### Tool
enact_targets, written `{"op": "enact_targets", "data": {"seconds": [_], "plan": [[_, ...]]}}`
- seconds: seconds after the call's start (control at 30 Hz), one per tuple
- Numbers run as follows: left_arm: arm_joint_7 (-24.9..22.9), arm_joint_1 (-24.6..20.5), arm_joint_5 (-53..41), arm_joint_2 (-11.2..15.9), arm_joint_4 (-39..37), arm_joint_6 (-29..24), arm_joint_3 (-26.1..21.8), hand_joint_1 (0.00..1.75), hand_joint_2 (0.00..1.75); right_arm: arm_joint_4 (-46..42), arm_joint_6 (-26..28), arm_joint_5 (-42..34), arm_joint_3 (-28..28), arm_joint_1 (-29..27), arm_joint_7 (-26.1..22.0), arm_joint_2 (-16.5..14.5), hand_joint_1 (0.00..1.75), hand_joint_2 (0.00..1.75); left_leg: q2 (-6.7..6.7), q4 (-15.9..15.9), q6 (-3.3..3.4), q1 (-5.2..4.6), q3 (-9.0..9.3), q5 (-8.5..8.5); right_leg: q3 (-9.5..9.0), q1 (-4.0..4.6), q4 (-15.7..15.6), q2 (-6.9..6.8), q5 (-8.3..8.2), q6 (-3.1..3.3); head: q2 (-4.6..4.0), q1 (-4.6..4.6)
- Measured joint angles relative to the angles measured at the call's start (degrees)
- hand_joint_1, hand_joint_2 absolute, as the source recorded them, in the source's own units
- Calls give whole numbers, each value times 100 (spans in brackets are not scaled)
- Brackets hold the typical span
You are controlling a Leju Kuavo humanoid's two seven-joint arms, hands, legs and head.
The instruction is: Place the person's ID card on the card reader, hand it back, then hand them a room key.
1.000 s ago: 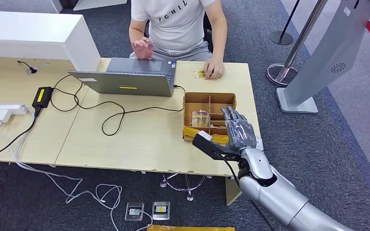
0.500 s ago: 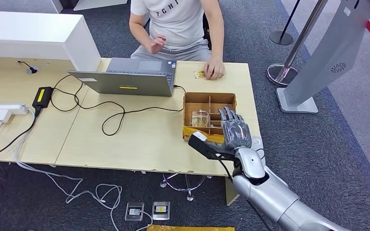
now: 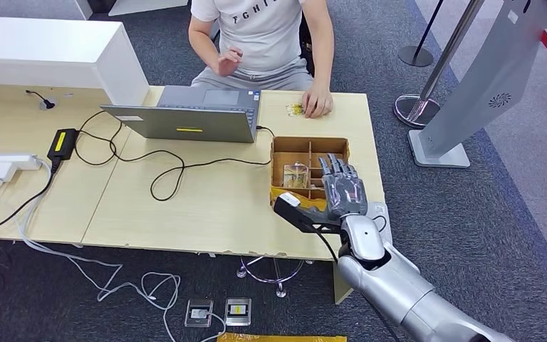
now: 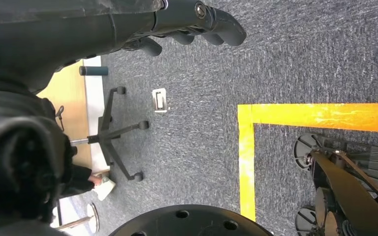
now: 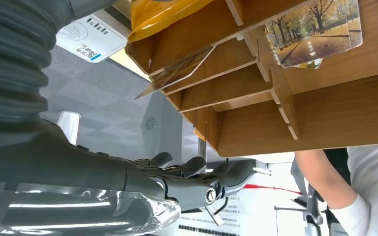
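Note:
My right hand (image 3: 342, 189) hovers open, fingers spread, over the right-hand slots of a wooden divided box (image 3: 285, 146) and holds nothing. In the right wrist view its fingers (image 5: 192, 169) are stretched out beside the box (image 5: 325, 113). Picture-printed key cards (image 3: 295, 174) lie in a compartment (image 5: 315, 29), and another card (image 5: 177, 73) leans in a slot. A small white card reader (image 3: 379, 211) sits at the table's right edge behind my hand. The person's hand (image 3: 318, 103) rests on a yellowish card (image 3: 294, 109) at the far edge. My left hand (image 4: 197, 19) hangs over the carpet, holding nothing.
A grey laptop (image 3: 185, 117) stands left of the box, with black cables (image 3: 164, 174) looping across the table and a power strip (image 3: 3, 162) at the far left. A white counter (image 3: 50, 53) sits at the back left; a grey kiosk stand (image 3: 470, 92) is to the right.
My right hand has drifted a little to the left and farther over the box. The person's free hand has shifted in front of their chest.

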State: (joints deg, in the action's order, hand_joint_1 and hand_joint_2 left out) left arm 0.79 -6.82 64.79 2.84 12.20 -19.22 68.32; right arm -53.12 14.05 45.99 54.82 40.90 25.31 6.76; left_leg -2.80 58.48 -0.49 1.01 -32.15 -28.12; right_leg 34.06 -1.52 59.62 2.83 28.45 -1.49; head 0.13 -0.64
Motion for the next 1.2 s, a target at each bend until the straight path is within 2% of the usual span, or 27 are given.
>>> {"op": "enact_targets", "data": {"seconds": [0.27, 0.73, 0.77, 0.87, 0.9, 0.93, 1.2], "plan": [[-3, 0, 20, 0, 0, -52, 0, 0, 0, 206, -63, 382, -148, 37, 193, -73, 0, 175, 0, 0, 0, 0, 0, 0, 0, 0, 0, 0, 0, 0, 0, 1], [-11, 1, 40, 2, 0, -54, 0, 0, 0, 421, -233, 493, -337, 63, 247, -122, 1, 175, 0, 0, 0, 0, 0, 0, 0, 0, 0, 0, 0, 0, 0, 0], [-11, 1, 43, 3, 0, -53, 0, 0, 0, 431, -240, 497, -340, 64, 246, -125, 12, 175, 0, 0, 0, 0, 0, 0, 0, 0, 0, 0, 0, 0, 0, -1], [-11, 1, 49, 4, 0, -50, 0, 0, 0, 460, -288, 522, -368, 64, 217, -154, 136, 175, 0, 0, 0, 0, 0, 0, 0, 0, 0, 1, 0, 0, 0, -1], [-11, 0, 50, 4, 0, -50, 0, 0, 0, 470, -310, 534, -383, 65, 198, -170, 169, 175, 0, 0, 0, 0, 0, 0, 0, 0, 0, 0, 0, 0, 0, 0], [-11, 0, 49, 4, 0, -49, 0, 0, 0, 482, -334, 547, -397, 66, 179, -186, 175, 175, 0, 0, 0, 0, 0, 0, 0, 0, 0, 0, 0, 0, 0, 0], [-11, 0, 42, 4, 0, -49, 0, 0, 0, 575, -463, 572, -484, 68, 63, -268, 175, 175, 1, 0, 0, 0, 0, 0, 0, 0, 0, 1, 0, 0, 0, -1]]}}
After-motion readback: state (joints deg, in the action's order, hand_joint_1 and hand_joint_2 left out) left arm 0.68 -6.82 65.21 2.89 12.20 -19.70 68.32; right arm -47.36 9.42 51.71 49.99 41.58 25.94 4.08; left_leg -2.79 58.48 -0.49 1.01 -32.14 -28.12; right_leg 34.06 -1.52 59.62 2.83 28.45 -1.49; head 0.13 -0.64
